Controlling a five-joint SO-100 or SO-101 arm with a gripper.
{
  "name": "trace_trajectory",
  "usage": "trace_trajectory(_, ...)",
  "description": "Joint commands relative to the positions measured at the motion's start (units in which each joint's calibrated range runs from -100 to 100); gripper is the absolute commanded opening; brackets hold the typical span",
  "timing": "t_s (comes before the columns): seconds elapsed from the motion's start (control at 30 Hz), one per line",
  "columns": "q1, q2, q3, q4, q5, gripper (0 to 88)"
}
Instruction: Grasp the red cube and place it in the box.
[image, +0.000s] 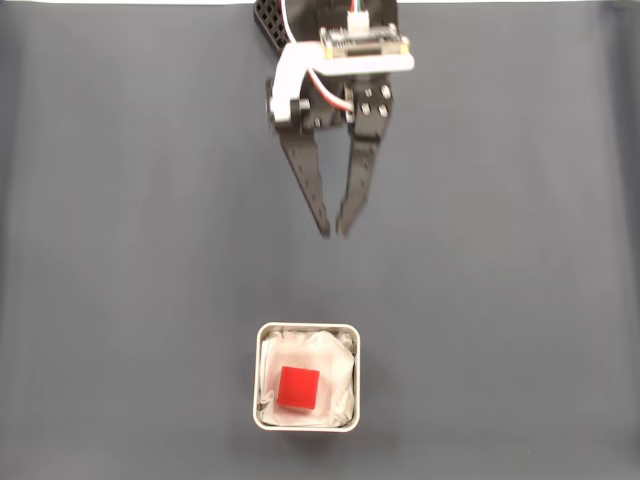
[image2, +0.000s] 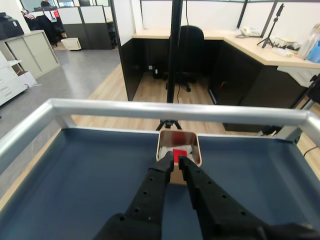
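Tool (image: 333, 233) nearly closed, empty, at frame top.
Red cube (image: 298, 388) sits inside the box (image: 306, 328), so I hold clear.

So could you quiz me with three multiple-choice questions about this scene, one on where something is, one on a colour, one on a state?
1. Where is the small bright red cube?
A. on the dark mat
B. inside the small square white box
C. between the fingertips

2. What colour is the table mat?
A. dark blue-grey
B. green
C. yellow

3. How is the black two-finger gripper?
A. clamped on the cube
B. spread wide
C. nearly shut, holding nothing

Answers: 1 B, the cube sits on the box's white lining. 2 A, both views show it. 3 C, its tips almost meet, apart from the box.
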Motion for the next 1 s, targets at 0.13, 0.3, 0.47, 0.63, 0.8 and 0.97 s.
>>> trace_trajectory(0.13,1.2,-31.8,32.8,10.6,0.5,0.0)
trace_trajectory(0.3,3.1,-41.3,47.4,23.4,0.0,0.0)
trace_trajectory(0.47,2.8,-41.4,47.6,35.4,0.3,0.0)
trace_trajectory(0.63,2.7,-41.4,47.6,40.3,-0.6,0.0)
trace_trajectory(0.8,2.4,-41.4,47.6,42.0,-0.6,0.0)
trace_trajectory(0.97,2.0,-41.4,47.6,42.2,-1.2,0.1)
